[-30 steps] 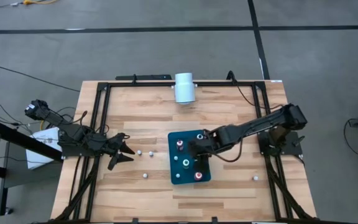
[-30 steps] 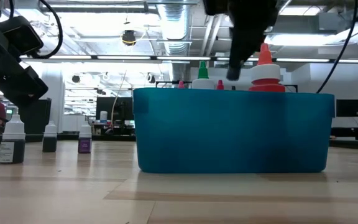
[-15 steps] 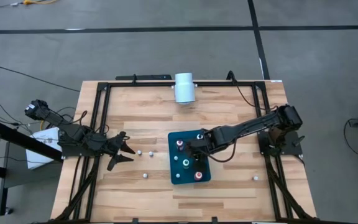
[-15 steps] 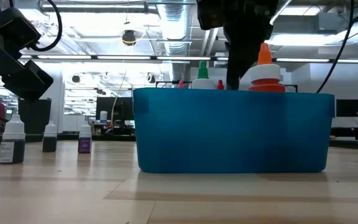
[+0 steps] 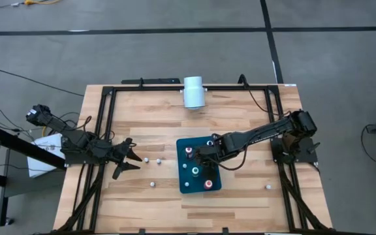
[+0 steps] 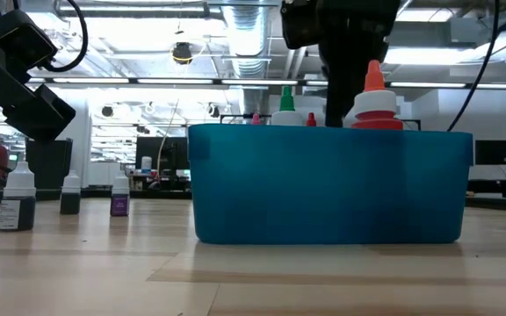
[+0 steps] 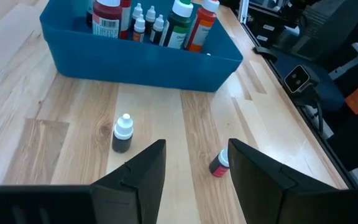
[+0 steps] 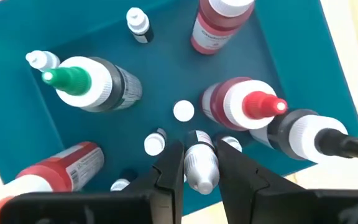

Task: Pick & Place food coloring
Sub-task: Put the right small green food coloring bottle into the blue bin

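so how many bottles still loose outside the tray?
4. First bottle and second bottle side by side left of the tray, third bottle near them, fourth bottle right of it. None seem hidden.

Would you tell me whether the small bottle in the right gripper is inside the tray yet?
Over it, not set down: the right gripper holds the small bottle above the tray.

A: Access into the teal tray?
B: Restricted — upright bottles crowd it, and the right gripper fills the central gap.
A: Open table?
B: Bare wood ahead of the left gripper; three small bottles stand there, seemingly apart — passage between them.
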`<action>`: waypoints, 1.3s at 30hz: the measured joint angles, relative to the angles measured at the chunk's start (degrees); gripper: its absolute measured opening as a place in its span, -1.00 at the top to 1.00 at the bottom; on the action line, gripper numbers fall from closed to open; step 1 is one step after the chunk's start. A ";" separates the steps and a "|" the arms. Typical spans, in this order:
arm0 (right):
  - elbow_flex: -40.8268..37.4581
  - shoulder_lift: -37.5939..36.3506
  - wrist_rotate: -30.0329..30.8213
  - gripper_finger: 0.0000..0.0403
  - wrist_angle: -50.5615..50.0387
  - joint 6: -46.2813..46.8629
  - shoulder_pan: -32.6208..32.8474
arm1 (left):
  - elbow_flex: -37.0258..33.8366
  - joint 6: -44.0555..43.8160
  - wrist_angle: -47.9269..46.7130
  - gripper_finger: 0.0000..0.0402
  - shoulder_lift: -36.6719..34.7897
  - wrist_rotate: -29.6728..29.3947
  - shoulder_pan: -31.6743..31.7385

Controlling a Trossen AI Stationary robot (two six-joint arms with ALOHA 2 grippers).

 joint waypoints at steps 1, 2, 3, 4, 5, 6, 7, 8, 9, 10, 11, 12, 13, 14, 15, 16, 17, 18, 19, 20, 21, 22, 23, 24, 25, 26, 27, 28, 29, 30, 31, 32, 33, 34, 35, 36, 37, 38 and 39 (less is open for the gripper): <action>-0.21 0.00 0.00 0.66 0.36 0.06 0.00 | -0.02 0.00 0.00 0.18 0.00 0.00 0.02; -0.53 0.00 0.00 0.66 0.71 0.13 -0.02 | -0.02 0.00 0.00 0.18 0.00 0.00 0.01; -0.78 0.00 0.00 0.66 0.77 0.13 0.00 | 0.00 0.00 0.00 0.18 0.00 0.00 0.00; -1.11 0.00 -0.01 0.66 1.00 0.28 0.00 | -0.01 0.00 -0.02 0.18 0.00 0.00 0.02; -1.52 0.00 -0.10 0.66 1.52 0.69 0.00 | -0.02 0.00 -0.04 0.18 0.00 0.02 0.00; -2.04 0.00 -0.22 0.66 2.07 1.16 0.00 | 0.00 0.00 -0.03 0.18 0.00 0.02 0.02; -2.62 0.00 -0.35 0.66 2.61 1.66 0.00 | 0.00 0.00 -0.02 0.18 0.00 0.02 0.00; -3.13 0.00 -0.31 0.66 3.02 2.05 0.00 | -0.02 0.00 -0.04 0.18 0.02 0.04 0.00; -3.50 0.00 -0.31 0.66 3.51 2.10 0.00 | 0.00 0.00 -0.04 0.18 0.00 0.04 0.02; -3.67 0.00 -0.27 0.66 3.98 2.10 0.00 | 0.00 0.00 -0.04 0.18 0.01 0.04 0.01; -3.77 0.00 -0.22 0.66 4.46 2.10 0.00 | 0.00 0.00 -0.07 0.18 0.00 0.04 0.00; -3.77 0.00 -0.16 0.66 4.67 2.10 0.00 | -0.01 0.00 -0.09 0.18 0.00 0.04 0.01; -3.79 0.00 -0.08 0.66 4.67 2.10 -0.11 | -0.02 0.00 -0.11 0.18 0.00 0.04 0.02; -3.81 0.00 -0.09 0.66 4.67 2.10 -0.23 | 0.00 0.00 -0.11 0.18 0.00 0.04 0.00; -3.81 0.02 -0.07 0.66 4.76 2.10 -0.25 | -0.01 0.00 -0.13 0.18 0.00 0.04 0.00; -3.80 0.46 -0.07 0.66 5.18 2.10 -0.27 | 0.00 0.00 -0.13 0.18 0.00 0.04 0.00; -3.79 0.97 -0.08 0.66 5.76 2.10 -0.37 | 0.00 0.00 -0.13 0.18 0.02 0.04 0.02; -3.84 1.49 -0.10 0.66 5.61 2.07 -0.37 | 0.00 0.00 -0.13 0.18 0.01 0.04 0.01; -3.90 2.11 -0.16 0.66 5.23 2.05 -0.37 | -0.01 0.00 -0.13 0.18 0.02 0.08 0.00; -3.88 2.73 -0.43 0.66 5.61 2.01 -0.37 | -0.01 0.00 -0.13 0.18 0.00 0.16 0.01; -3.86 3.35 -0.63 0.66 5.81 1.85 -0.37 | -0.02 0.00 -0.13 0.18 0.00 0.31 0.02; -3.86 3.89 -0.61 0.66 5.45 1.77 -0.35 | 0.00 0.00 -0.13 0.18 0.00 0.33 0.00; -3.86 4.52 -0.43 0.66 5.36 1.71 -0.37 | 0.00 0.00 -0.12 0.18 0.00 0.33 0.00; -3.86 4.99 -0.24 0.66 5.52 1.67 -0.37 | -0.02 0.00 -0.11 0.18 0.00 0.33 0.00; -3.86 5.34 -0.12 0.66 5.24 1.66 -0.38 | -0.01 0.00 -0.12 0.18 0.02 0.33 0.01; -3.86 5.45 -0.11 0.66 4.68 1.65 -0.60 | 0.00 0.00 -0.13 0.18 0.00 0.33 0.00; -3.86 5.44 -0.12 0.66 4.41 1.66 -0.73 | -0.02 0.00 -0.13 0.18 0.02 0.33 0.02; -3.86 5.39 -0.09 0.66 4.55 1.66 -0.74 | -0.02 0.00 -0.13 0.18 0.00 0.33 0.01; -3.86 5.38 -0.07 0.66 4.80 1.64 -0.78 | -0.02 0.00 -0.13 0.18 0.01 0.33 0.01; -3.86 5.38 -0.01 0.66 5.00 1.64 -0.80 | 0.00 0.00 -0.13 0.18 0.01 0.33 0.00; -3.86 5.38 0.01 0.66 5.29 1.64 -0.81 | -0.01 0.00 -0.13 0.18 0.00 0.33 0.02; -3.86 5.38 0.04 0.66 5.83 1.64 -0.79 | 0.00 0.00 -0.13 0.18 0.01 0.33 0.01; -3.86 5.38 0.04 0.66 6.30 1.64 -0.76 | 0.00 0.00 -0.13 0.18 0.00 0.32 0.02; -3.86 5.38 0.02 0.66 6.55 1.64 -0.80 | 0.00 0.00 -0.13 0.18 0.00 0.31 0.02; -3.86 5.38 -0.01 0.66 6.56 1.64 -0.91 | -0.01 0.00 -0.13 0.18 0.00 0.32 0.01; -3.86 5.38 -0.04 0.66 6.57 1.64 -0.98 | 0.00 0.00 -0.13 0.18 0.00 0.31 0.02; -3.86 5.38 -0.05 0.66 6.57 1.64 -1.00 | -0.02 0.00 -0.13 0.18 0.02 0.31 0.02; -3.86 5.38 -0.02 0.66 6.56 1.62 -1.01 | 0.00 0.00 -0.13 0.18 0.00 0.31 0.01; -3.86 5.38 -0.02 0.66 6.57 1.62 -1.03 | 0.00 0.00 -0.13 0.18 0.01 0.31 0.00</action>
